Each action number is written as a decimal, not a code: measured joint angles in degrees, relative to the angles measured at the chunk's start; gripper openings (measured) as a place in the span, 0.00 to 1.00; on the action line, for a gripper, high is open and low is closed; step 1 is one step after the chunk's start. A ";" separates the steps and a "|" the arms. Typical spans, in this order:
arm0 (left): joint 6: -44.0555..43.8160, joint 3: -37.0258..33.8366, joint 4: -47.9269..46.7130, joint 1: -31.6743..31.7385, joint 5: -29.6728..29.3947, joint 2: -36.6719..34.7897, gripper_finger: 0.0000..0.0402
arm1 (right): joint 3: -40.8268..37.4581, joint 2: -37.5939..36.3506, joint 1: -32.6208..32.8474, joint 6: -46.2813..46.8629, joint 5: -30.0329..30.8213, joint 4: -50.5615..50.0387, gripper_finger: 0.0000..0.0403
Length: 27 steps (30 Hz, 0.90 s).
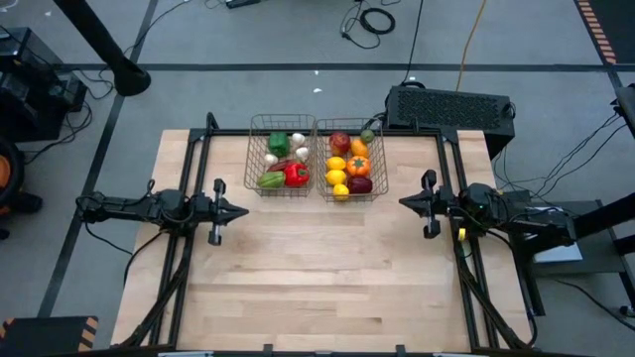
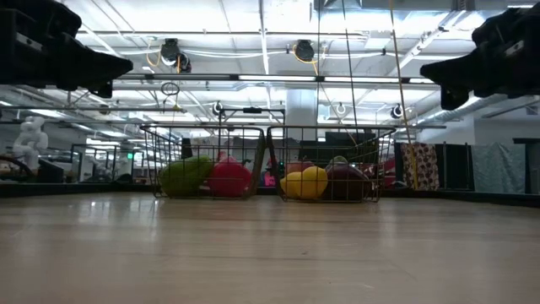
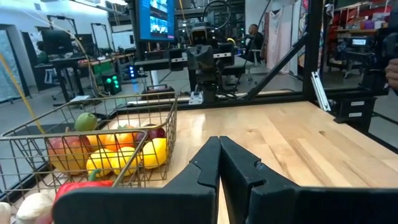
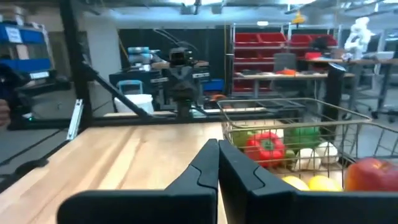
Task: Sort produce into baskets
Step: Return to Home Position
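Two wire-mesh baskets stand side by side at the table's far middle. The left basket [image 1: 280,157] holds green and red peppers and white garlic. The right basket [image 1: 349,161] holds lemons, an orange, red apples and a green fruit. My left gripper [image 1: 241,210] is shut and empty above the table's left side, pointing right. My right gripper [image 1: 405,202] is shut and empty above the right side, pointing left. Both hang above the table in the low view.
A black box [image 1: 448,107] sits behind the table's far right corner. Bare wooden tabletop [image 1: 327,278] spreads between and in front of the arms. Black frame rails [image 1: 184,258] run along the table's left and right sides.
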 joint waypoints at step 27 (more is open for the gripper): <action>-0.37 -0.02 0.04 0.00 -0.24 0.02 0.03 | 0.00 0.07 3.48 4.88 4.78 -3.88 0.00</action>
